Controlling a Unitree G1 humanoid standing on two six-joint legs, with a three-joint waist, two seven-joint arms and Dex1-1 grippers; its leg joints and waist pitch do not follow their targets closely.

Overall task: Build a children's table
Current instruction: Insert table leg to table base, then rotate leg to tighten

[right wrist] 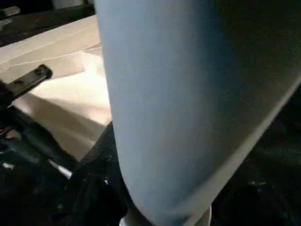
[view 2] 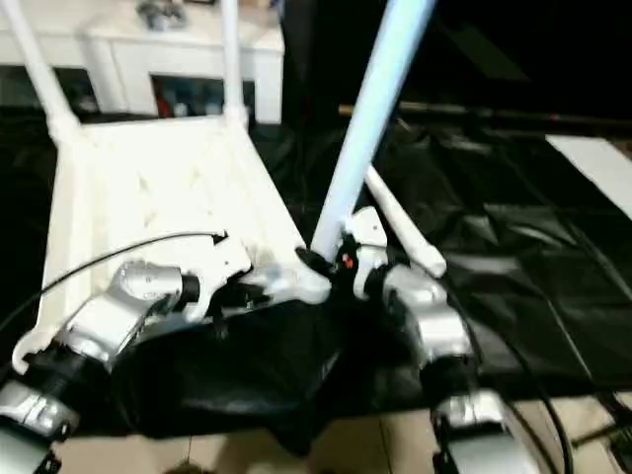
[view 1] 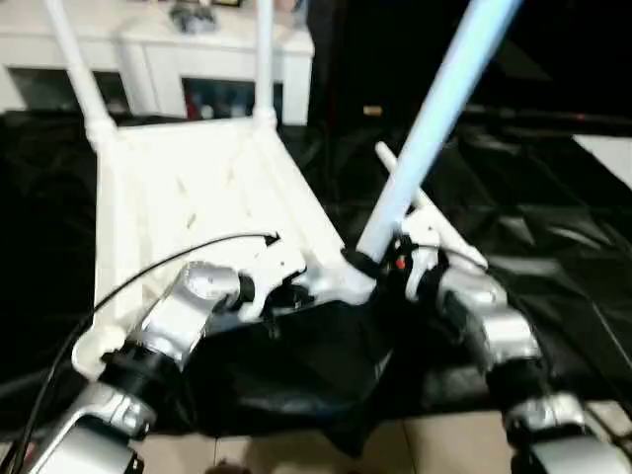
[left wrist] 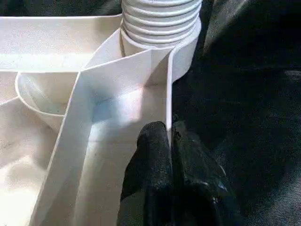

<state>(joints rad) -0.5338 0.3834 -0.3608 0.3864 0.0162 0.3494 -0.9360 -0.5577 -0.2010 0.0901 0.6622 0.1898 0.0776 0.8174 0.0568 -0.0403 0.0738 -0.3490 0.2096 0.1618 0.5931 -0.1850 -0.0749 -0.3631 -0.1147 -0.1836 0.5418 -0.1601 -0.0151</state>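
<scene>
Forearms: two silver forearms rise from the near edge of the head views, the left gripper point(view 1: 281, 288) and right gripper point(view 1: 380, 265) meeting at the near corner of the table top.
Left gripper: black fingers point(left wrist: 157, 155) pressed together on the thin rim wall of the table top point(view 1: 197, 188), just beside the corner socket.
Right gripper: fingers set partly apart around the lower end of a leg point(view 1: 434, 114), clasping it; the wrist view sits too close to the leg to show the fingertips clearly.
Table top: white plastic, upside down on a black sheet point(view 1: 533, 217), ribbed underside facing up.
Held leg: pale tube tilted up and away to the right, its upper end cut off by the frame; its ridged, threaded foot point(left wrist: 160, 21) stands at the near corner socket, and how deep it sits cannot be told.
Far legs: two legs point(view 1: 74, 69) stand upright in the far corner sockets, tops cut off.
Loose leg: a fourth leg point(view 1: 434, 222) lies on the sheet just behind the right gripper, partly hidden.
Background: white cabinet point(view 1: 148, 49) with dark glass doors; objects on top too blurred to name.
Writing: none legible.
Cable: a black cable point(view 1: 148, 267) arcs over the left forearm.
</scene>
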